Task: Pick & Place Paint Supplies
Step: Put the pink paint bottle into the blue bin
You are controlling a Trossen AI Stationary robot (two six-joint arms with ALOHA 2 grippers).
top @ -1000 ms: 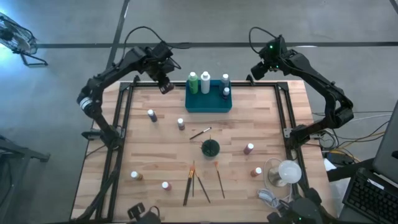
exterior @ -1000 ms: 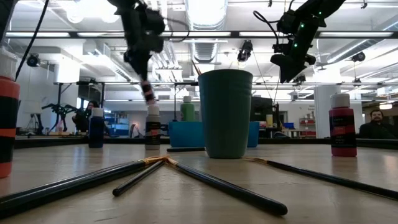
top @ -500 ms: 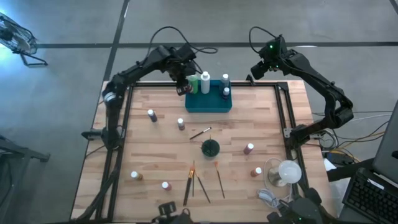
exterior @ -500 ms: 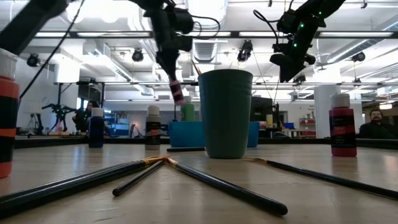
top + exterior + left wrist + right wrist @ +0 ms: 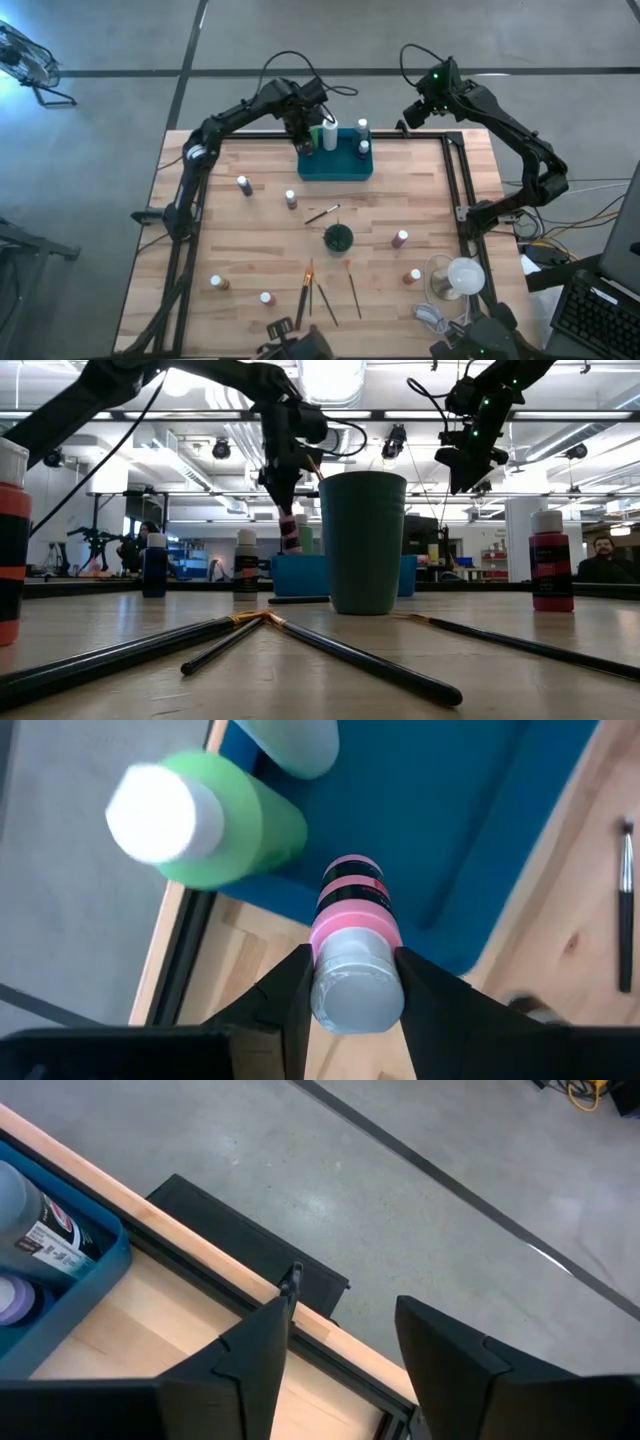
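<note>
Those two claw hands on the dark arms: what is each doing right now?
Left gripper: closed on a small pink white-capped bottle, above the teal rectangular tray.
Right gripper: open, holding nothing.

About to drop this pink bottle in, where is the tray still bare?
The tray's near half is bare. Its far edge is crowded: green bottle and white bottle at the left, two more at the right. The left fingers hold the pink bottle over the tray's left end.
</note>
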